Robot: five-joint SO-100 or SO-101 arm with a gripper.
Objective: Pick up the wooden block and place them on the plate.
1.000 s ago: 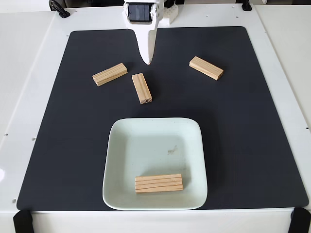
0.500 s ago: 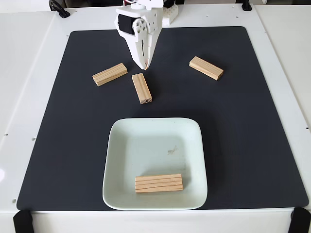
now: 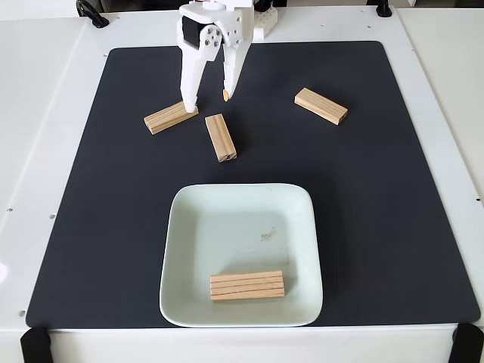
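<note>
From the fixed view we look down on a white table (image 3: 45,151) covered by a black mat (image 3: 393,197), with the white arm reaching in from the far edge. Its end effector (image 3: 206,100) is released, the two fingers spread wide and pointing down at the mat. The finger on the left of the picture has its tip at the right end of one wooden block (image 3: 171,116), touching it or just above it; we cannot tell which. The other finger, with a small orange tip, hangs beside the far end of a second wooden block (image 3: 220,137), which lies lengthwise just right of the first and nearer the plate. A third wooden block (image 3: 321,105) rests at an angle well off to the right on the mat, apart from the arm.

The pale square plate (image 3: 185,249) sits on the near half of the mat, a small smudge near its middle. A fourth wooden block (image 3: 247,286) lies flat inside it, close to the near rim, its long side running left to right. Nothing is held between the fingers.
</note>
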